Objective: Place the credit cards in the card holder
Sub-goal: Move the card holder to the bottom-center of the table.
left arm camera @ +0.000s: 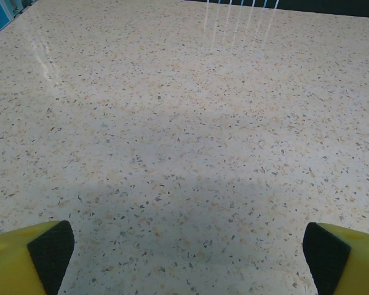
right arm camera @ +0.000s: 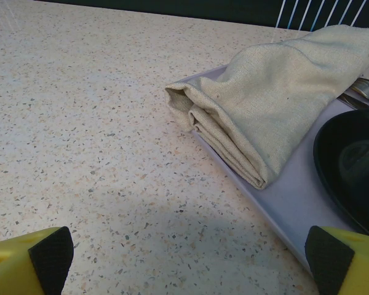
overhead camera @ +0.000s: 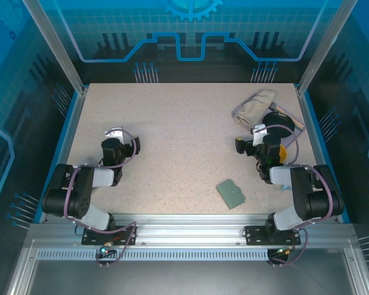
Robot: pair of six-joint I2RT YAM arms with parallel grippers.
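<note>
Your card holder (overhead camera: 230, 193) lies flat on the tabletop (overhead camera: 184, 141), a grey-green rectangle set askew near the right arm's base (overhead camera: 288, 218). Left jaws and right jaws both stand spread wide.

The left arm (overhead camera: 80, 195) and right arm (overhead camera: 304, 198) are black with pale grey links and looped purple cables — the left gripper (left arm camera: 187, 255) has yellow fingers (left arm camera: 12, 261) faced with squarish black pads (left arm camera: 50, 253).
</note>
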